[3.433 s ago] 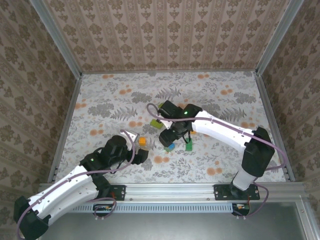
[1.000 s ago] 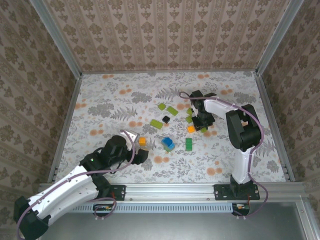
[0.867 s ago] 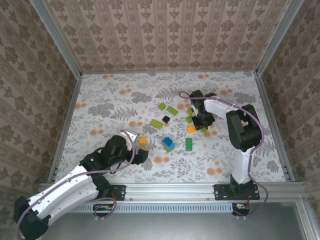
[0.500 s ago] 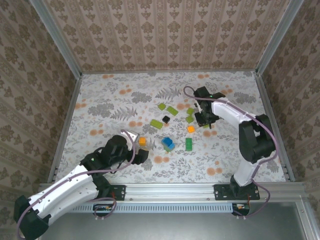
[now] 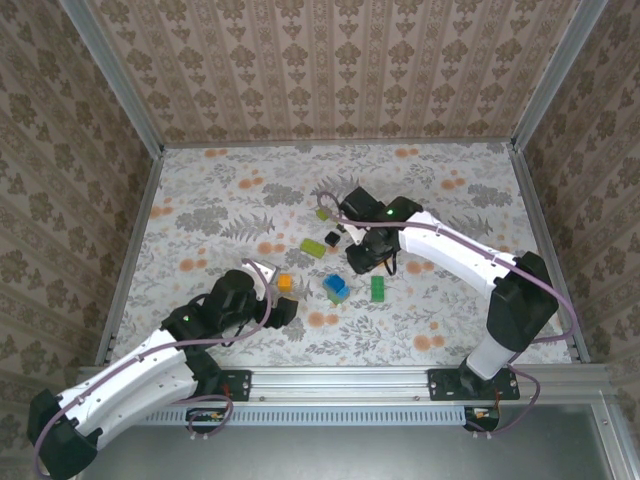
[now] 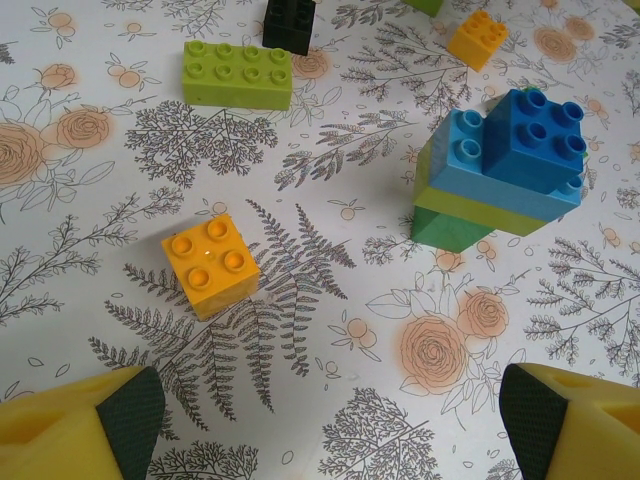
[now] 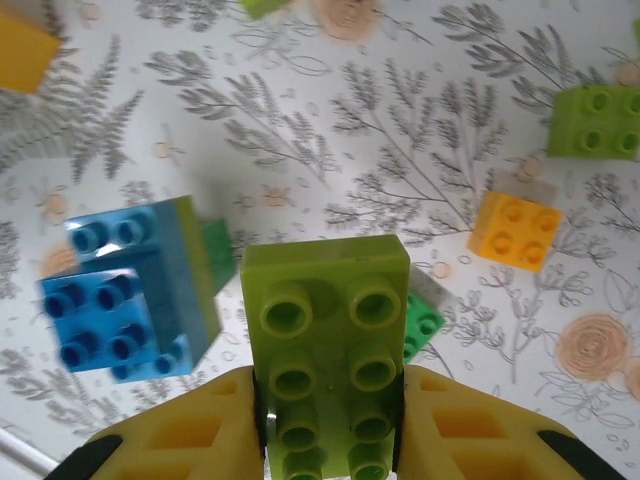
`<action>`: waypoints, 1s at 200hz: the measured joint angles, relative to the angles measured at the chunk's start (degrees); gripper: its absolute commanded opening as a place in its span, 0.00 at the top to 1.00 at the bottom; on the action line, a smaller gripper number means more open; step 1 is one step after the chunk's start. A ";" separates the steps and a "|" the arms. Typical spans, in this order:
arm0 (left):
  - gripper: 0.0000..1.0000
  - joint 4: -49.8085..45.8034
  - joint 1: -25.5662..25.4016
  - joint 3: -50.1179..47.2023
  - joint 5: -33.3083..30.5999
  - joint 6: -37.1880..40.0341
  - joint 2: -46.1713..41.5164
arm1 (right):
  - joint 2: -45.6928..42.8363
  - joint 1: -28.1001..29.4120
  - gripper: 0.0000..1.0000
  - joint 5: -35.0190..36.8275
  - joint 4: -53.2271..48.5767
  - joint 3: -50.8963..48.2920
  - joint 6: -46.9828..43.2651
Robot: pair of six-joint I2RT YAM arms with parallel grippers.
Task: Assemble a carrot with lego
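- The left pincer [image 5: 277, 292] sits low over the near left of the table [image 5: 200, 200]. Its jaws are spread wide and hold nothing, and its yellow fingers [image 6: 90, 425] show at the bottom corners of the left wrist view.
- An orange brick [image 6: 210, 262] lies studs-up just ahead of that pincer, nearer the finger on the left of that view. It touches neither finger, and only bare table lies between.
- Farther out lies a long lime-green brick [image 6: 237, 72], with a black brick [image 6: 288, 22] close to its far right end. I cannot tell whether the two touch.
- A blue stack [image 5: 336, 289] stands to the right of the orange brick and apart from it. It has blue bricks on top, then a lime layer and a dark green base.
- The right pincer [image 5: 365, 258] hangs over the middle of the table, just beyond the blue stack. It is clamped on a lime-green two-by-four brick [image 7: 325, 340], gripping its long sides with the studs facing the wrist camera.
- A dark green brick [image 5: 378, 288] lies flat just right of the stack. In the right wrist view its corner peeks out from behind the clamped brick.
- A small orange brick [image 7: 515, 230] lies to the right of the clamped brick, and a square lime-green brick [image 7: 595, 120] lies farther out beyond it.
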 measured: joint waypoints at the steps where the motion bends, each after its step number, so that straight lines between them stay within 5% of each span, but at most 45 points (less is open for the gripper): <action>1: 0.10 0.00 0.00 0.00 0.02 0.00 0.00 | 0.00 0.13 0.68 -0.02 -0.13 0.09 -0.02; 200: 0.10 0.15 0.00 0.00 0.04 0.02 -1.09 | 9.51 8.33 0.68 -3.23 -7.67 10.27 1.44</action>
